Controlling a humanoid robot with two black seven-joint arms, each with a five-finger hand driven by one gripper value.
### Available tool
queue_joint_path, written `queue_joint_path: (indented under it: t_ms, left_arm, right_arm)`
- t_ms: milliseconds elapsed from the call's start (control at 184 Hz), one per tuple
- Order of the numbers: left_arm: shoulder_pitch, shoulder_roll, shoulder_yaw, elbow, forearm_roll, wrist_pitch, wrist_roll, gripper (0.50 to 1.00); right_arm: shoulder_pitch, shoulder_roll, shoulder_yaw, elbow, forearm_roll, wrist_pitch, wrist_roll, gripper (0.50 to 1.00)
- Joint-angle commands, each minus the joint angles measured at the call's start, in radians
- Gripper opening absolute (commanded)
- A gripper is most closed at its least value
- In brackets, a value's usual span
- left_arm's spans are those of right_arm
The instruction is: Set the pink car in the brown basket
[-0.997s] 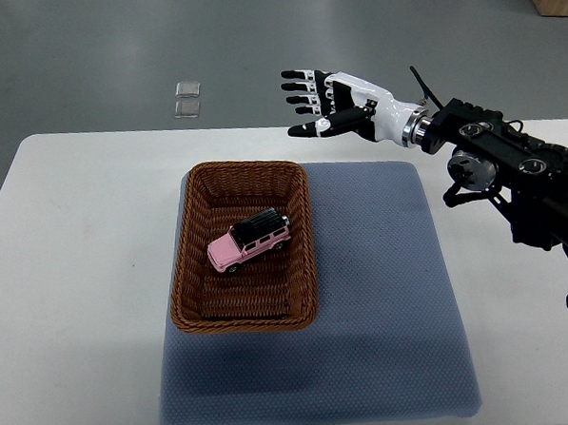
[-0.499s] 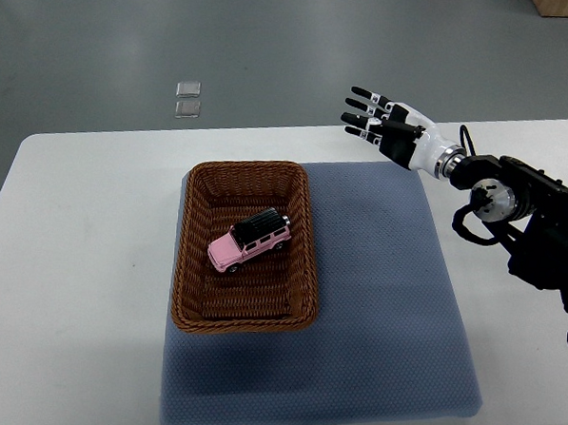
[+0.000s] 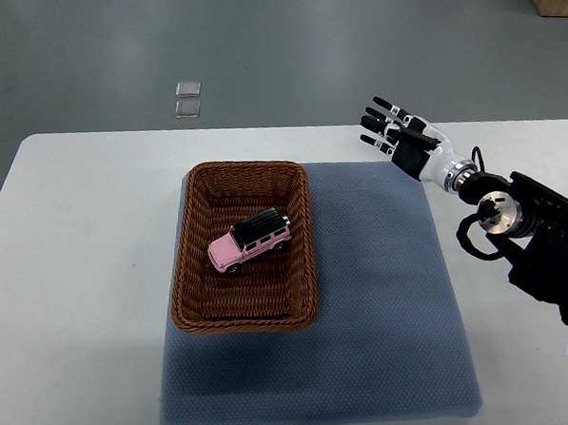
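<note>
Already placed | pink car [image 3: 248, 241] lies inside brown basket [image 3: 192, 265], on its floor | right hand [image 3: 402, 141] empty, fingers spread, well apart over blue mat [image 3: 384, 294] corner | next: retract arm, task seems finished

This looks like a robotics lab. A plain white counter [image 3: 91, 260] with a blue-grey foam mat [image 3: 384, 303] stands on a bare grey floor [image 3: 273, 50].
</note>
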Motion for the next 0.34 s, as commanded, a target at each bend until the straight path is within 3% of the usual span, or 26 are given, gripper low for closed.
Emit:
queue_joint_path:
  t_ms: [0, 331]
  left_arm:
    - [0.0, 0.0, 0.0, 0.0, 0.0, 0.0, 0.0, 1.0]
    - [0.0, 0.0, 0.0, 0.0, 0.0, 0.0, 0.0, 1.0]
  right_arm:
    - [0.0, -0.003, 0.0, 0.0, 0.001, 0.003, -0.001, 0.919]
    - [-0.005, -0.007, 0.001, 0.0, 0.001, 0.001, -0.001, 0.919]
